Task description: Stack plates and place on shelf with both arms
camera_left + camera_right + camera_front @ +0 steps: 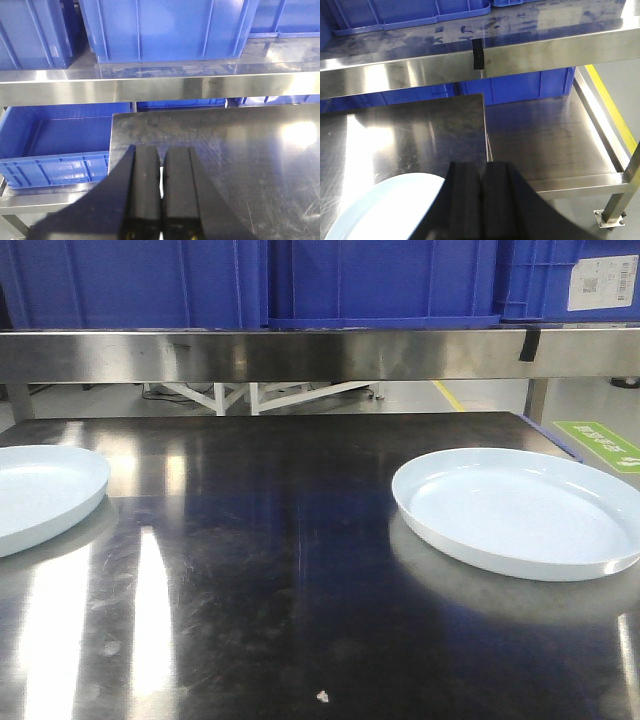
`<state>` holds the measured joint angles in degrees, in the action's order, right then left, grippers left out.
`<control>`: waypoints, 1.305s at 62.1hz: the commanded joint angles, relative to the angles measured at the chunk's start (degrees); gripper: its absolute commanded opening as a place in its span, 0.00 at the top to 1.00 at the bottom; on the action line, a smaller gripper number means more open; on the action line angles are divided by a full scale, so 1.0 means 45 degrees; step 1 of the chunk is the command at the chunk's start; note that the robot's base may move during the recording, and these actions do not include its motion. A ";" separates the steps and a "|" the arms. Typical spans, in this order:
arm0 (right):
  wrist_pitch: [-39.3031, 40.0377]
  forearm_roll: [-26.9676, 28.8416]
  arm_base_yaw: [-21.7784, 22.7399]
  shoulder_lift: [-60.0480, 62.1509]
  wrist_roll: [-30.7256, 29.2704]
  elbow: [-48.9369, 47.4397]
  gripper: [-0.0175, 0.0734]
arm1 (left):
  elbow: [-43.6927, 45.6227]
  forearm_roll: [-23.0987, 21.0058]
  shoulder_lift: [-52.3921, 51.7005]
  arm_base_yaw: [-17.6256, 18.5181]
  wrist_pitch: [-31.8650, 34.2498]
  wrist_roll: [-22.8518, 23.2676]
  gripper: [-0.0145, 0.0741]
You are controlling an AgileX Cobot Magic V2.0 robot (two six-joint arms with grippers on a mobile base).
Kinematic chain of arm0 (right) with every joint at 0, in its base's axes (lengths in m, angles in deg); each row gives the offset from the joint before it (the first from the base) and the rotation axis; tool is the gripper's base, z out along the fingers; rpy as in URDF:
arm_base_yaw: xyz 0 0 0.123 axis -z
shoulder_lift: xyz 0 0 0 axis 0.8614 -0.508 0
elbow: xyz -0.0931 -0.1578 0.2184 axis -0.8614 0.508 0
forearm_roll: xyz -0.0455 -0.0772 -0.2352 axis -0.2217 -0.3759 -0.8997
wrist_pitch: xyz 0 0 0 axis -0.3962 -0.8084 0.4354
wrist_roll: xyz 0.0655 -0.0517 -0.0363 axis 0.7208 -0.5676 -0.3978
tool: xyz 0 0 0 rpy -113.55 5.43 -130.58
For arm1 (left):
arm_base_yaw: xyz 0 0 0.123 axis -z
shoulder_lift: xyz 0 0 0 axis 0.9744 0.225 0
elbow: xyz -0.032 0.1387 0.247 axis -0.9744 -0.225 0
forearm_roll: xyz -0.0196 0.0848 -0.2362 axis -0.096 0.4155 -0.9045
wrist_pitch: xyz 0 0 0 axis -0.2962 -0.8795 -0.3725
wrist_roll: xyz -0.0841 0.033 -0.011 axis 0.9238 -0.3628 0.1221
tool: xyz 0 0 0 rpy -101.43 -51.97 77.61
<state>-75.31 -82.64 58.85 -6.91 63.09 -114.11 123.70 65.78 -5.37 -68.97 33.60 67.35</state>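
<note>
The left plate and right plate lie well apart on the tabletop. The left claw and right claw are both closed and empty, the right above its plate's rim. A white label on a blue bin perhaps carries a code; its print is unreadable.

Blue crates, steel table, black tape

My left plate and right plate are plain, glossy, pale bluish-white. The tabletop is dark scratched steel streaked with white glare. The far shelf edge is silver, with a black tape strip. The crates are blue, one with a white label. My left gripper and right gripper are black.
</note>
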 commanded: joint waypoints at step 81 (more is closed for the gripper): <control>0.0569 -0.0112 -0.0253 0.0065 0.0010 -0.0510 0.15 | 0.0433 0.0969 0.6616 -0.1750 0.0693 0.2269 0.16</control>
<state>-77.03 -82.64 57.89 -6.91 63.19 -114.11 123.83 69.77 24.56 -75.94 33.28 76.98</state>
